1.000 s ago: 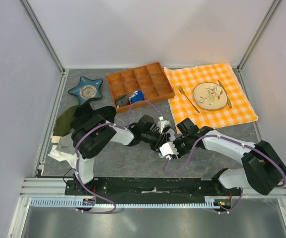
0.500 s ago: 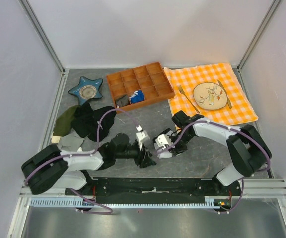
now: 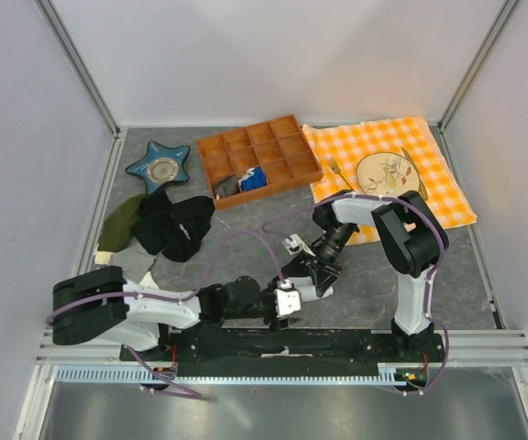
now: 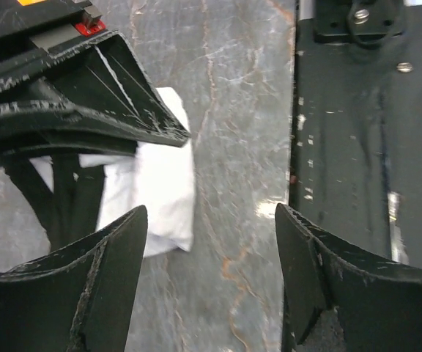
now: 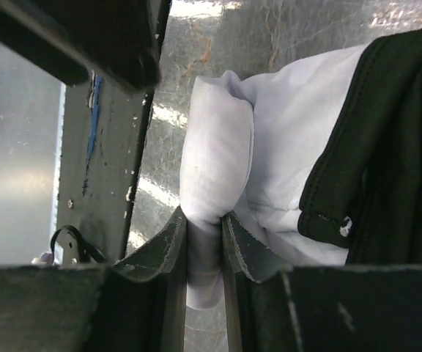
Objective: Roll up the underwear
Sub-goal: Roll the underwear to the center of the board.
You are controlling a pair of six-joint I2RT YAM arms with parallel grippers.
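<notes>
The underwear [image 5: 284, 139] is white fabric with black trim. In the right wrist view my right gripper [image 5: 205, 216] is shut on a thick fold of its white edge. In the top view it is a small white lump [image 3: 289, 295] near the table's front edge, with my right gripper [image 3: 306, 280] over it. My left gripper [image 3: 277, 302] lies low along the front, pointing right at it. In the left wrist view the left gripper [image 4: 211, 211] is open and empty over bare table. The underwear [image 4: 163, 183] lies just ahead on the left, under the right gripper's black fingers [image 4: 86, 110].
The black base rail [image 4: 365, 147] runs close beside the underwear. A black clothing heap [image 3: 174, 225] and an olive cloth [image 3: 117, 225] lie at left. A blue star dish [image 3: 159, 167], a wooden divided tray [image 3: 259, 156] and a checked cloth [image 3: 447, 206] with a plate [image 3: 388, 176] sit at the back.
The left arm has dropped low along the front edge and reaches right. The right arm has folded back and pulled the underwear nearer the front rail.
</notes>
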